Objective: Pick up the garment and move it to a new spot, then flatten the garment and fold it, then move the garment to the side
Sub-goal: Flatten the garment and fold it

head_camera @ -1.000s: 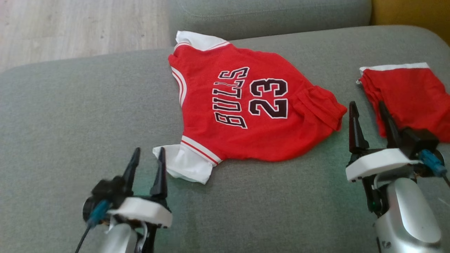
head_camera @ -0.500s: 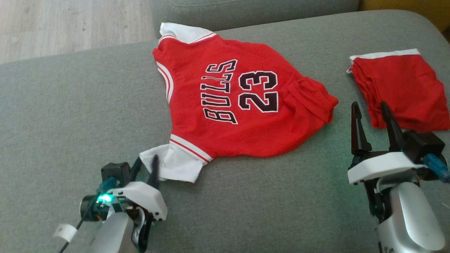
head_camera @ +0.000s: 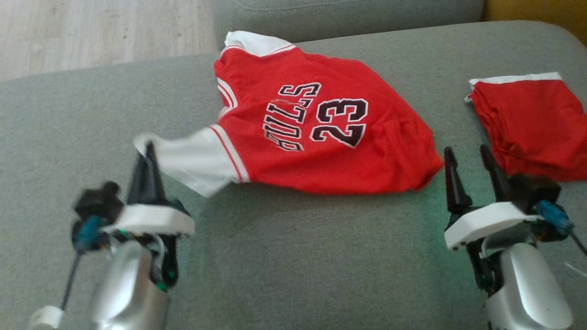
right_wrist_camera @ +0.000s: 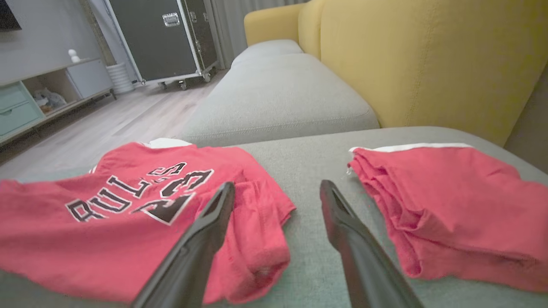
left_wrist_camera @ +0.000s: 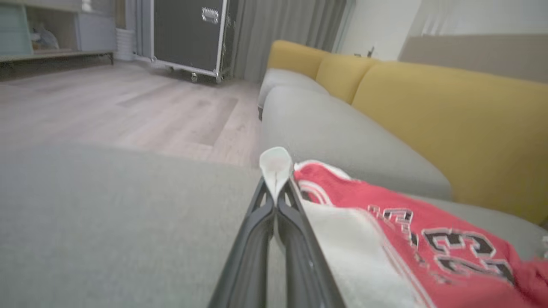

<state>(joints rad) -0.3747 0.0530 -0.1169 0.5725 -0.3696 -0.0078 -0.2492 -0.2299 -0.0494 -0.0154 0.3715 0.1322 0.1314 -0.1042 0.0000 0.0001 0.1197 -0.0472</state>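
Note:
The garment (head_camera: 316,133) is a red jersey with white sleeves, printed BULLS 23, lying on the grey sofa seat (head_camera: 293,256). My left gripper (head_camera: 147,151) is shut on the tip of its near white sleeve (head_camera: 192,160), which is pulled out to the left and lifted off the cushion. In the left wrist view the white sleeve tip (left_wrist_camera: 276,164) is pinched between the closed fingers, with the jersey (left_wrist_camera: 428,239) trailing to the right. My right gripper (head_camera: 467,158) stands open just right of the jersey's hem, holding nothing; the right wrist view shows its fingers (right_wrist_camera: 205,239) apart over the hem (right_wrist_camera: 257,239).
Red shorts with a white waistband (head_camera: 532,123) lie folded on the seat at the right, beside my right gripper. A second grey cushion (head_camera: 348,16) and a yellow backrest (right_wrist_camera: 411,55) lie beyond. Wooden floor (head_camera: 91,32) runs past the sofa's left edge.
My left gripper closed on the white sleeve and pulled it up and to the left, stretching the jersey. The head camera shifted slightly. The right gripper stayed open in place.

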